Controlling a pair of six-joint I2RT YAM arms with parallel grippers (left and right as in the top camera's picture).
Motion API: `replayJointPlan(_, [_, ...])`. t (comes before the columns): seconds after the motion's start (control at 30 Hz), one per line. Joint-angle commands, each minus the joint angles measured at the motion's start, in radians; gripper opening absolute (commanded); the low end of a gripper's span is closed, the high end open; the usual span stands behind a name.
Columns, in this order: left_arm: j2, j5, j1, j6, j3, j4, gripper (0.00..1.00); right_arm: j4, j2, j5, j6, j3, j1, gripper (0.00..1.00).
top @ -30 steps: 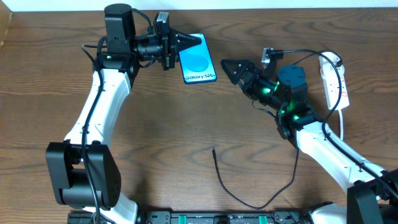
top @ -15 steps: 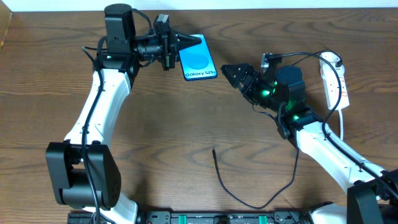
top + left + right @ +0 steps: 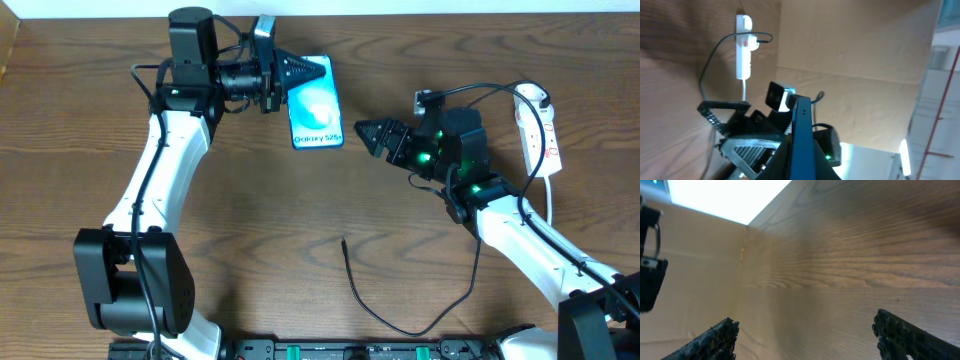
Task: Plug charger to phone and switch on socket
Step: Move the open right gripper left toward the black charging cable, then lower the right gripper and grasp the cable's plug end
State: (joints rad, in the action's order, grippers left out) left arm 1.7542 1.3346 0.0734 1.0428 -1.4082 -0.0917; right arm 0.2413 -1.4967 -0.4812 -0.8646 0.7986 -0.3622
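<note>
Far side of the table [image 3: 250,230]: my left pincer [image 3: 318,68] is clamped on the far end of the phone [image 3: 316,105]. The left wrist view shows the phone edge-on between the fingers. It hangs tipped, its lettered end pointing toward the near side.

My right pincer [image 3: 362,131] hovers just right of the phone, spread wide with nothing between its fingers. The charger [image 3: 372,308] lies slack along the near edge, and its small plug [image 3: 344,241] rests on bare wood well apart from both pincers. The socket [image 3: 541,135] sits at the far right, beyond my right arm.

The risks, as I judge them:
- **Slipping grip:** I hold the phone at one end only, so a push from the plug at the other end could lever it round or slide it out of my fingers.
- **Missed pickup:** the plug is thin and lies flat, so a wide pincer may close on wood or nudge it away.
- **Snagged cable:** the cable runs up past my right arm, so reaching for the plug could catch the cable and drag it off line.
</note>
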Motion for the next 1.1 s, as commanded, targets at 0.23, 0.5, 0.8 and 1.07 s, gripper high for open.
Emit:
replayJointPlan(0.23, [-0.002, -0.156, -0.005, -0.427, -0.003, -0.32, 0.07, -0.219, 0.012, -0.02, 0.214, 0.072, 0.009, 0.86])
replayJointPlan(0.5, [-0.002, -0.549, -0.005, -0.57, -0.003, -0.626, 0.07, -0.782, 0.012, 0.223, 0.446, 0.37, -0.014, 0.98])
replayJointPlan(0.8, [-0.002, -0.71, -0.022, -0.586, -0.003, -0.66, 0.07, -0.946, 0.011, 0.245, 0.424, 0.425, -0.144, 0.99])
replayJointPlan(1.07, [-0.001, -0.764, -0.109, -0.583, -0.003, -0.697, 0.07, -1.015, 0.003, 0.369, 0.377, 0.425, -0.278, 0.99])
